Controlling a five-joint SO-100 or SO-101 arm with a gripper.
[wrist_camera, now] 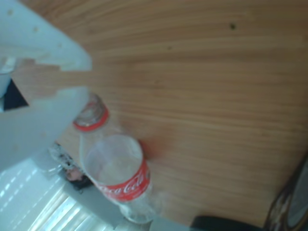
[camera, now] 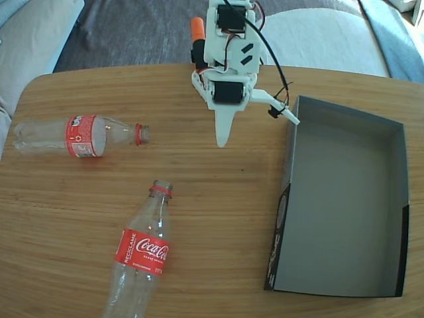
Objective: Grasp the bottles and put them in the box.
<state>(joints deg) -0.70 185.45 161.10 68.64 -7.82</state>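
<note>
Two clear plastic bottles lie on their sides on the wooden table, both uncapped with red neck rings and red labels. The nearer bottle shows a Coca-Cola label in the fixed view, its mouth pointing up the picture toward the claw; the far bottle lies crosswise, its mouth pointing right toward the claw. The box is a shallow cardboard tray, grey inside, with a dark printed outer wall, and it holds nothing.

Behind the table in the fixed view there are pale cushions on either side and a grey surface between them. An orange part sits on the white arm, and a black cable loops down its right side. Bare tabletop separates the claw from both bottles (nothing lies between them).

The claw hangs over the table with its jaws spread wide: one long white finger points down the picture, the other sticks out right, its tip at the box's near corner. The far bottle lies well left of the claw, the nearer bottle below and left of it, and the box just to its right. In the wrist view the white fingers fill the upper left, and the nearer bottle lies just beyond them, its mouth closest to the fingertips
</note>
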